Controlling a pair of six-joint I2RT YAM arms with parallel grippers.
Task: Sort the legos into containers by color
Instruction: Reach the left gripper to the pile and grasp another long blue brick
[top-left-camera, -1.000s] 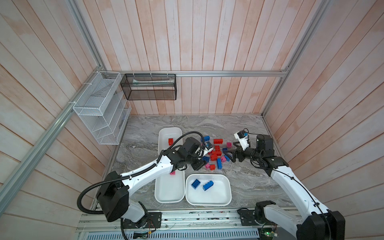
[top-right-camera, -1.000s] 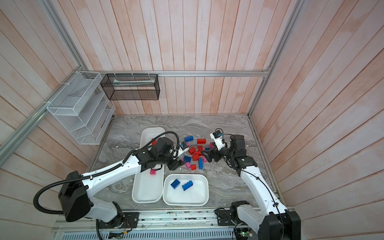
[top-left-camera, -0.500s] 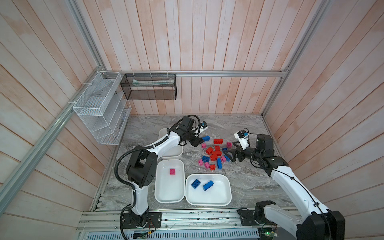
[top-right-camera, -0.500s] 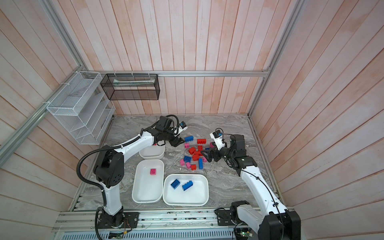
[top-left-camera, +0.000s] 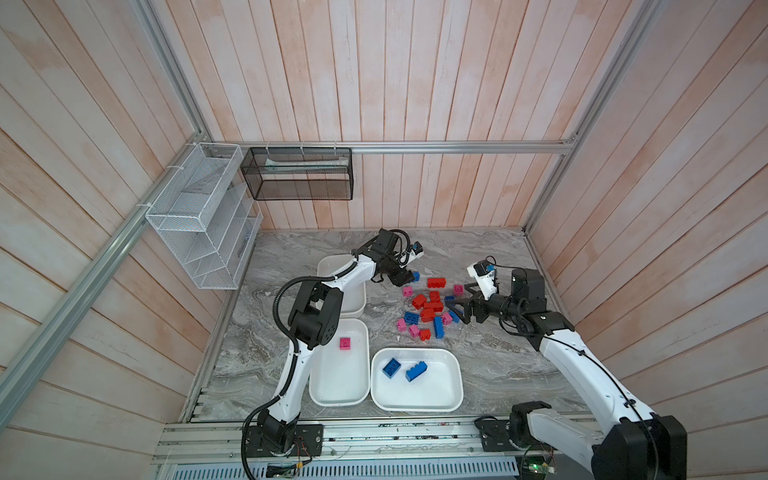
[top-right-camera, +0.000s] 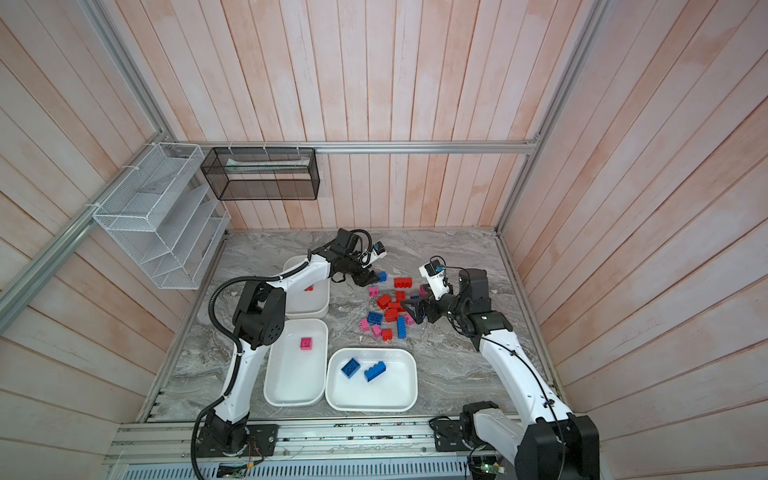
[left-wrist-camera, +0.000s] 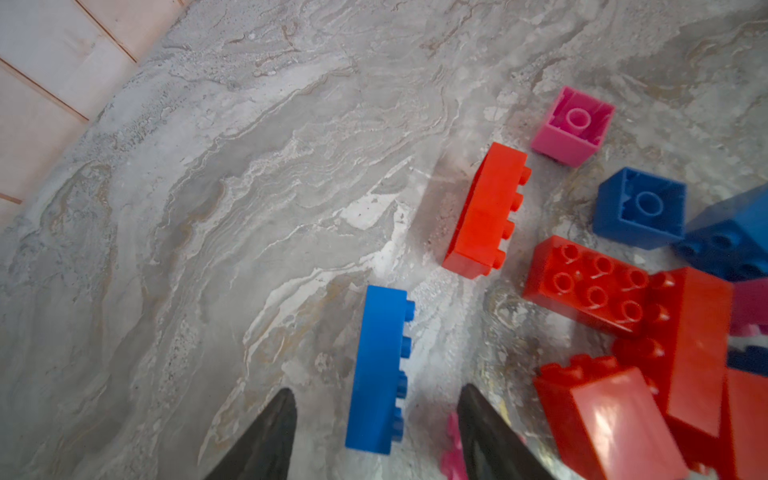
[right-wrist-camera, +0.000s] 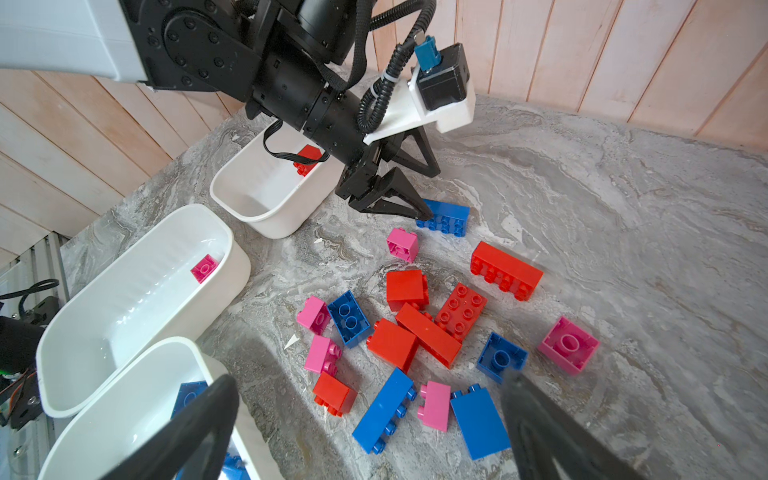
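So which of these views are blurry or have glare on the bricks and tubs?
Left wrist view: near red bricks soft, with glare; fingertips blurred. Right wrist view: sharp mid-frame, own fingers blurred, reflections in the pink brick's tub. Both top views: sharp, evenly lit, wide-angle bending of the wall rails.

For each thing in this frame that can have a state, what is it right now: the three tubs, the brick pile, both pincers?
Far white plastic tub: holds one red brick.
Middle white plastic tub: holds one pink brick.
Near white plastic tub: holds two blue bricks.
Pile of red, blue and pink bricks: loose on the marble tabletop, unsorted.
Left pincer: open, straddling an oblong blue brick, not gripping.
Right pincer: open wide, empty, above the pile.
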